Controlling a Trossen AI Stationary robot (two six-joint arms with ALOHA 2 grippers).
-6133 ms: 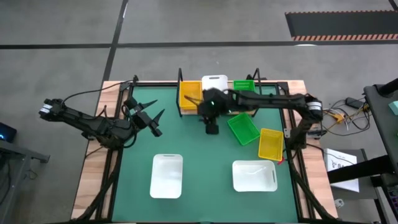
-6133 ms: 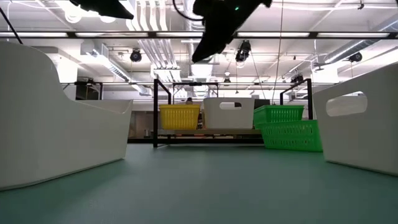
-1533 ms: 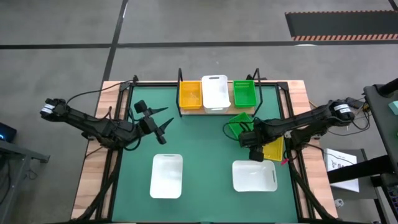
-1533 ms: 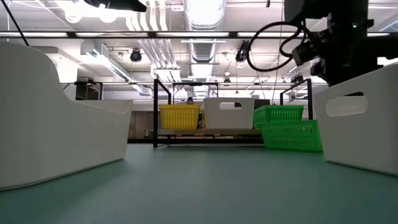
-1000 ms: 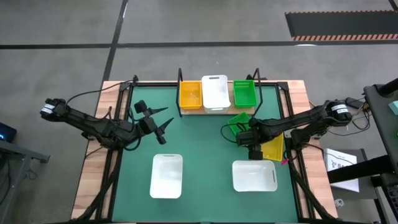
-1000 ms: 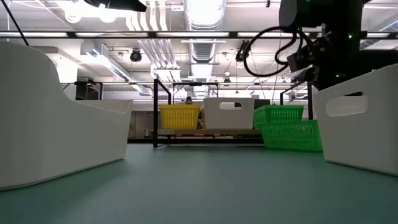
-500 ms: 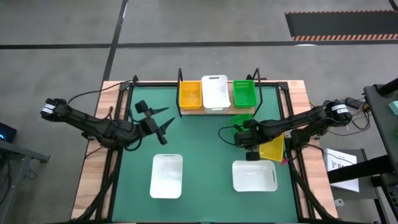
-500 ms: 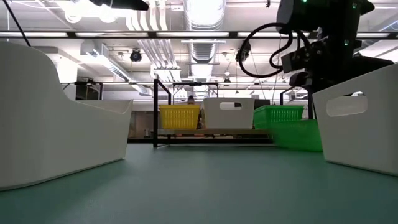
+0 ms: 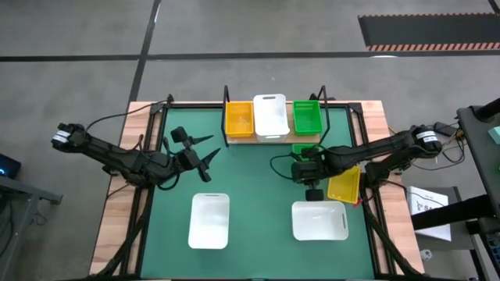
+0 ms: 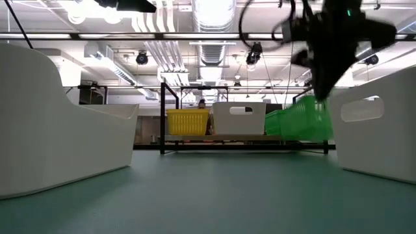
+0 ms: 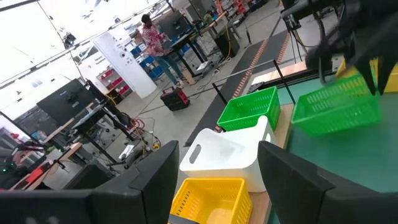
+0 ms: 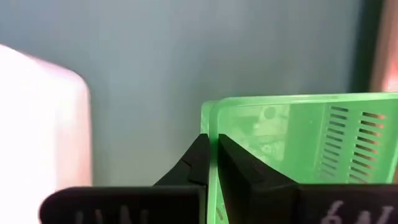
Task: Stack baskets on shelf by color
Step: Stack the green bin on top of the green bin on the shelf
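Fingers [image 12: 200,163] of the right gripper [image 12: 211,158] pinch a green basket's [image 10: 305,121] rim, lifting it tilted; left gripper [image 9: 205,161] hangs apart-fingered.

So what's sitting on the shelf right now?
On the shelf stand a yellow basket, a white basket and a green basket side by side. Whether any is a nested stack can't be seen. The right gripper holds another green basket off it.

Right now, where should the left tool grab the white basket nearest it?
I'd pinch the short wall facing the shelf on the white basket, coming straight down with the left tool. It sits upright, open side up, with that thin rim free and nearest.
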